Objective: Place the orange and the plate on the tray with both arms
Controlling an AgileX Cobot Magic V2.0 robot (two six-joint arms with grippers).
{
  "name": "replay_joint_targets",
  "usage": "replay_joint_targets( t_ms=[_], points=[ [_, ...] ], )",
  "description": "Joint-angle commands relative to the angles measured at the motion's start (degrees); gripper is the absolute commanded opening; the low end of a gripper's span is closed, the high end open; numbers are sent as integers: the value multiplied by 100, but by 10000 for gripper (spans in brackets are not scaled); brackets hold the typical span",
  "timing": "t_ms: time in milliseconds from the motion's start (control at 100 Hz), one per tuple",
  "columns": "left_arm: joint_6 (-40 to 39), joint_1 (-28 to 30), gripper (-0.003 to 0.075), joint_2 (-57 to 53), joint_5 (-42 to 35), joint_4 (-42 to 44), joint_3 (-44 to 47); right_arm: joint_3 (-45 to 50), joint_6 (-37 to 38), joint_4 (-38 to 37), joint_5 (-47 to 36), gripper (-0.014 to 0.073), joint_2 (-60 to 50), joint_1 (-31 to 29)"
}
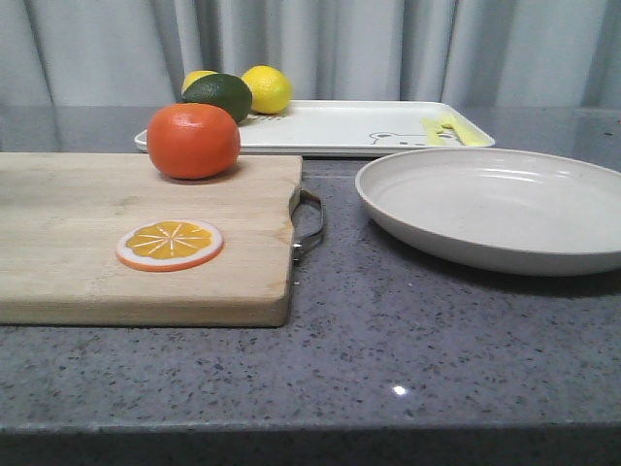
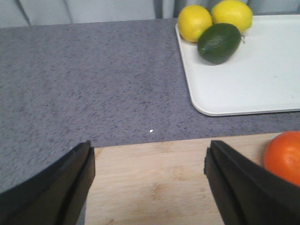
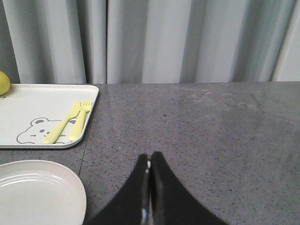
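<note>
Front view is showing the orange sitting on the far part of a wooden cutting board, with the plate lying on the grey worktop and the tray resting behind both, neither item loaded yet. Two lemons and a dark avocado are occupying one corner of the tray.

Left hand is hovering over the board's edge with its fingers spread wide and empty; the orange is lying just beside its right finger, outside the gap. Right hand is pressed closed on nothing, with the plate off to its left and the tray ahead and left of it.

Judging from this, reaching is the step in hand. Left hand should be shifting rightward until the fruit is centred between the fingers, then closing gently around its widest part, since a glossy round skin may slip. Right hand would need to be opening before approaching the plate's rim.
</note>
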Motion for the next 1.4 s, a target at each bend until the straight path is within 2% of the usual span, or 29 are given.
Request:
replay_joint_targets(
  t_ms=[0, 150, 250, 380, 680, 1390],
  points=[
    [171, -368, 533, 378, -242, -74, -568, -193, -8, -20, -489, -57, 92, 10],
    [319, -866, 652, 1075, -139, -15, -1130, -193, -8, -20, -489, -57, 92, 10],
    [319, -1169, 654, 1487, 182, -84, -1519, -193, -8, -20, -489, -57, 92, 10],
    [319, -1452, 652, 2081, 1060, -548, -2171, -193, -8, -20, -489, -57, 92, 10],
    [319, -1527, 652, 3170, 2377, -1064, -3407, -193, -8, -20, -489, -57, 92, 10],
    [319, -1527, 652, 4006, 2732, -1431, -3598, -193, -8, -20, -489, -57, 92, 10]
  ],
)
